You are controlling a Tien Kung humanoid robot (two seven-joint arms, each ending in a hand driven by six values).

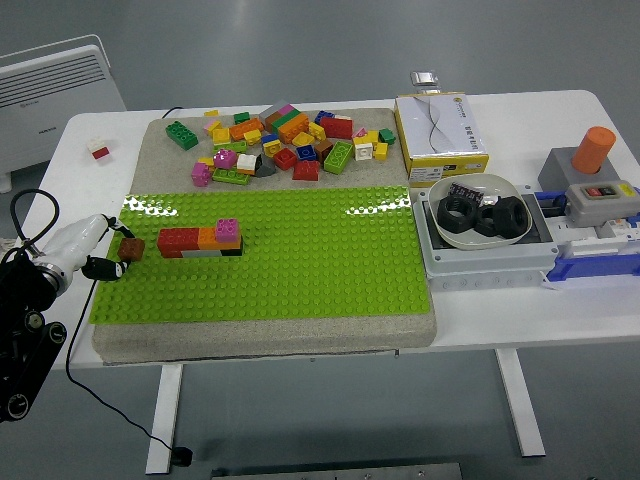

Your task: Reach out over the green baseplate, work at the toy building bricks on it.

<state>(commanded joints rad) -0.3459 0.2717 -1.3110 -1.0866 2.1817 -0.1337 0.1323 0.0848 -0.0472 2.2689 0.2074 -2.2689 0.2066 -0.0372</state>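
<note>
We're at the approach step. Left hand [100, 250] sits at the left edge of the green baseplate [300, 270], fingers pinched on a brown brick [130, 248]. The brick row [200, 241] lies just right of it. Next: carry the brick right, line up studs, press down.

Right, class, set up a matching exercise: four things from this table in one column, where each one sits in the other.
Things:
1. brown brick
2. black rings
3. loose brick pile
4. orange cylinder

Places:
A. in the white bowl
B. at the left hand, by the green baseplate's left edge
C. far right, on a grey box
D. behind the baseplate

Pairs: 1-B, 2-A, 3-D, 4-C
</note>
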